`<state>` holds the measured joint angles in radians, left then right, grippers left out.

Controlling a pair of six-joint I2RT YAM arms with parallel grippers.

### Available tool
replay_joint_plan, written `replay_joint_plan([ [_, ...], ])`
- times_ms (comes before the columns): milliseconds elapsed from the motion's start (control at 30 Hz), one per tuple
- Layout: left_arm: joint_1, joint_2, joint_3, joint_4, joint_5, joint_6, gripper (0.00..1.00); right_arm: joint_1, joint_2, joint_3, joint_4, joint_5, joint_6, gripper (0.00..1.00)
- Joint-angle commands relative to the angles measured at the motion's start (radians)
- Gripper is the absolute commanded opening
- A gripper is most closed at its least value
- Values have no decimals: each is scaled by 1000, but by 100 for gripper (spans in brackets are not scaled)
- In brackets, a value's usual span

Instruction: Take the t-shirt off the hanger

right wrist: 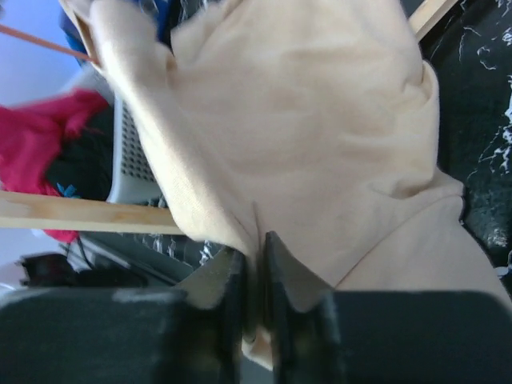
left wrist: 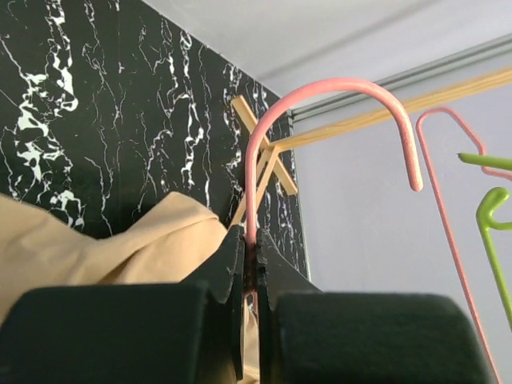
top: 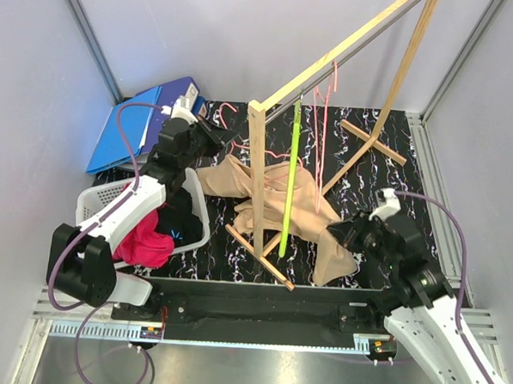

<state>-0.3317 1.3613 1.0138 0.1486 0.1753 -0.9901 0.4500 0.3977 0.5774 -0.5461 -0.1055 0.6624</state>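
Observation:
A tan t-shirt (top: 303, 203) lies draped across the black marble table, around the foot of a wooden rack. My left gripper (top: 214, 138) is shut on the neck of a pink hanger (top: 229, 113) at the shirt's left end. In the left wrist view the gripper (left wrist: 250, 240) clamps the pink hanger (left wrist: 336, 84) below its hook, with the t-shirt (left wrist: 120, 240) bunched just beneath. My right gripper (top: 345, 231) is shut on the shirt's right part. The right wrist view shows the gripper (right wrist: 254, 248) pinching a fold of the t-shirt (right wrist: 304, 120).
The wooden rack (top: 256, 175) stands mid-table with its slanted rail overhead. Spare pink hangers (top: 321, 118) and a green hanger (top: 290, 168) hang from the rail. A white basket (top: 91, 196) with red and black clothes sits at the left. A blue folder (top: 135, 121) lies behind it.

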Motion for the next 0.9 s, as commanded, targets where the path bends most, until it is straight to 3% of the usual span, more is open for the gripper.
replay_joint_plan([
  [0, -46, 18, 42, 48, 3, 76, 0, 1, 159, 90, 60, -157, -101, 35],
  [33, -58, 19, 40, 28, -9, 105, 0, 0, 174, 113, 61, -187, -107, 47],
  [67, -79, 19, 40, 14, -20, 122, 0, 1, 194, 122, 58, -197, -116, 67],
  [100, -89, 22, 40, 2, -51, 137, 0, 0, 193, 136, 55, -203, -116, 76],
  [200, -135, 27, 51, -78, -120, 230, 0, 1, 147, 133, 58, -201, -106, 91],
  [267, -168, 35, 55, -98, -146, 248, 0, 0, 119, 122, 64, -204, -107, 94],
  [700, -314, 81, 117, -147, -203, 315, 0, 0, 116, 87, 153, -312, -83, 79],
  [867, -348, 85, 134, -147, -156, 294, 0, 1, 132, 70, 169, -299, -63, 63],
])
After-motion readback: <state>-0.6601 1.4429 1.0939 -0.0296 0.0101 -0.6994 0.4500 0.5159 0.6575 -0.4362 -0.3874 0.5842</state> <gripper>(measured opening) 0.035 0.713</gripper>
